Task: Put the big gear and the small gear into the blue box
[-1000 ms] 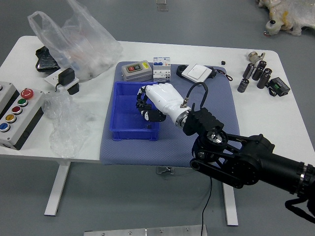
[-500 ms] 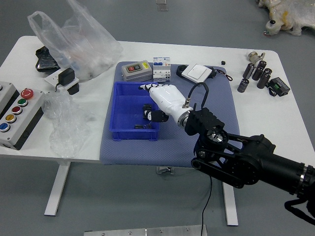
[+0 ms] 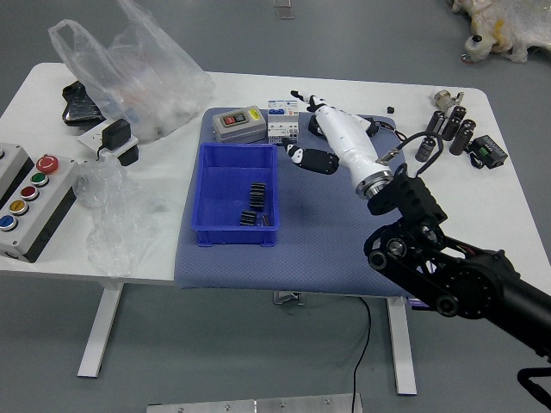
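"Right hand (image 3: pixel 298 126), what's its state?"

"Released. Fingers stretched out and apart, nothing in them. It's over the blue mat (image 3: pixel 323 249), just right of the blue box (image 3: pixel 237 235), near the cartons (image 3: pixel 282 131). Arm comes in from the right."

"Gears?"

"Both in the box. Big gear (image 3: pixel 257 196) toward the right wall, small gear (image 3: pixel 248 218) nearer the robot, close to the big one. Can't tell if they touch. Small dark bit (image 3: pixel 265 220) right of the small gear, too small to make out."

"Box position?"

"Upright on the mat, left part. Grey meter (image 3: pixel 239 126) just behind it, cartons right of the meter. White-and-black device (image 3: pixel 371 128) partly hidden by the hand."

"Rest of the surface (image 3: pixel 482 206)?"

"Right side: black cylinders (image 3: pixel 463 138), metal piece (image 3: pixel 447 101) by them, black-green block (image 3: pixel 488 152) to their right. Left side: button panel (image 3: pixel 39 202), clear wrap (image 3: pixel 116 224), big plastic bag (image 3: pixel 159 95), black packet (image 3: pixel 81 105), and a white-and-black gadget (image 3: pixel 108 136) near the bag."

"Floor?"

"Plastic-wrapped thing (image 3: pixel 508 26) past the far right corner."
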